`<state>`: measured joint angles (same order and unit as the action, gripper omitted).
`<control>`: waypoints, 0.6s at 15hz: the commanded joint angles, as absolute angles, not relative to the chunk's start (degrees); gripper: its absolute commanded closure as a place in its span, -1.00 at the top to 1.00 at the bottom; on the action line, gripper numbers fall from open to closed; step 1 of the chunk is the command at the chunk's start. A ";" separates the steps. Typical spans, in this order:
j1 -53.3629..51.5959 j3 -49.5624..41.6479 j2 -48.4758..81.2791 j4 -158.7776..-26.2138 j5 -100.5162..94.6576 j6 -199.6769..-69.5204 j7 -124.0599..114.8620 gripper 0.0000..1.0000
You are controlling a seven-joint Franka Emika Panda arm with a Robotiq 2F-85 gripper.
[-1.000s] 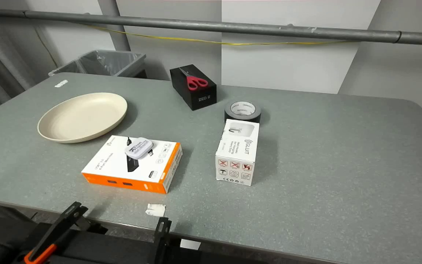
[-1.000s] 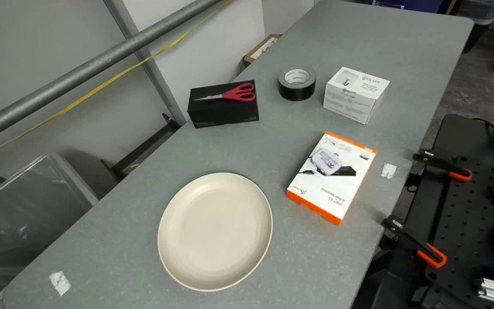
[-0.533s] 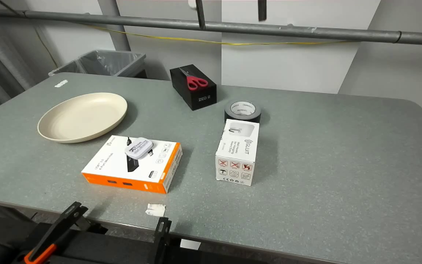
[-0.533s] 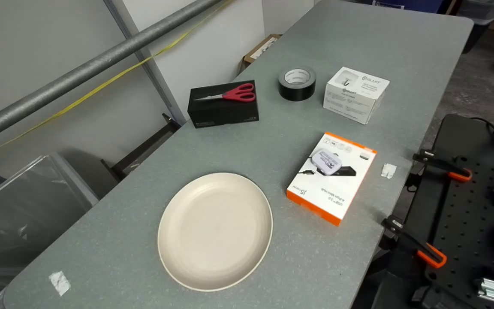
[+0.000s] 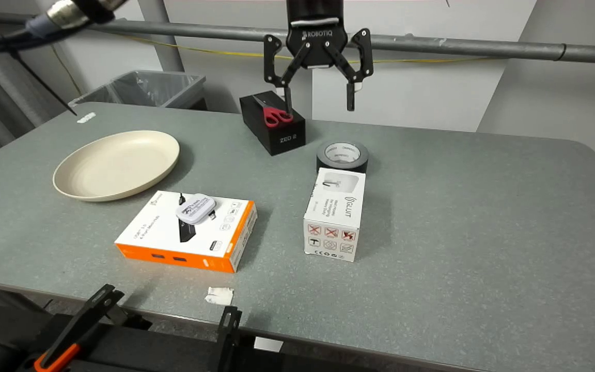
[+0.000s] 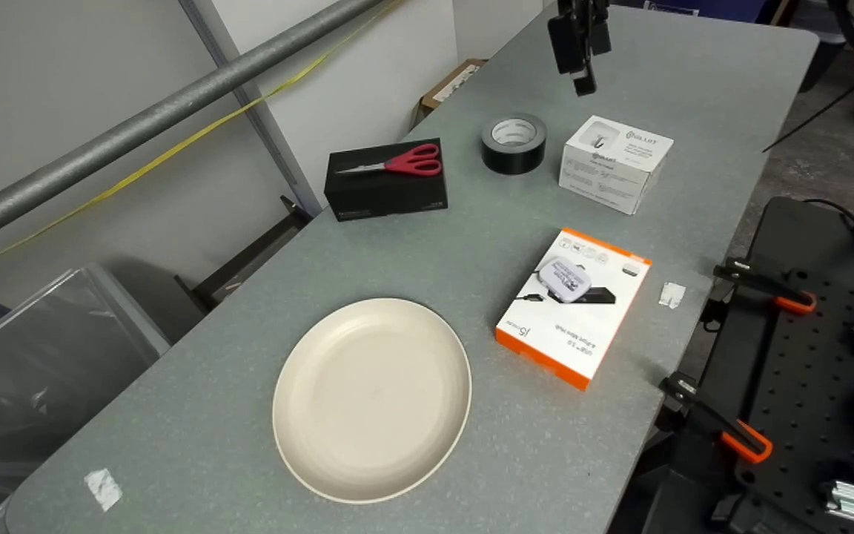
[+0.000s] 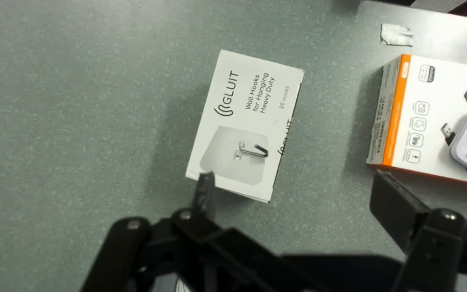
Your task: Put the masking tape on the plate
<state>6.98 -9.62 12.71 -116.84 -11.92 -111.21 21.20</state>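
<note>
The masking tape (image 5: 343, 165) is a roll with a grey top, dark side and white inner core. It lies flat behind a white box in an exterior view and also shows in an exterior view (image 6: 514, 160). In the wrist view a sliver of it (image 7: 181, 286) shows at the bottom edge, mostly hidden by the gripper. The beige round plate (image 5: 116, 165) shows in both exterior views (image 6: 373, 400), with nothing on it. My gripper (image 5: 319, 107) is open and empty, raised above the table near the tape. It also shows in an exterior view (image 6: 590, 70) and the wrist view (image 7: 292, 182).
A white GLUIT box (image 5: 333, 206) stands close to the tape. A black box (image 6: 386, 193) carries red scissors (image 6: 412, 161). A white and orange box (image 5: 189, 232) with a small white case (image 5: 196, 208) lies between plate and GLUIT box. A grey pipe (image 5: 256, 34) runs behind the table.
My gripper has come down into both exterior views from above. Its fingertips were at the top edge of an exterior view half a second ago. The tape, plate and boxes have not moved.
</note>
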 commanded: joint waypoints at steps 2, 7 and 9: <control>8.05 -8.45 12.70 -117.52 -10.56 -115.65 18.05 1.00; 7.90 -7.29 22.28 -113.43 -6.70 -122.28 10.85 1.00; 8.09 -6.61 26.10 -111.50 -4.83 -124.96 9.28 1.00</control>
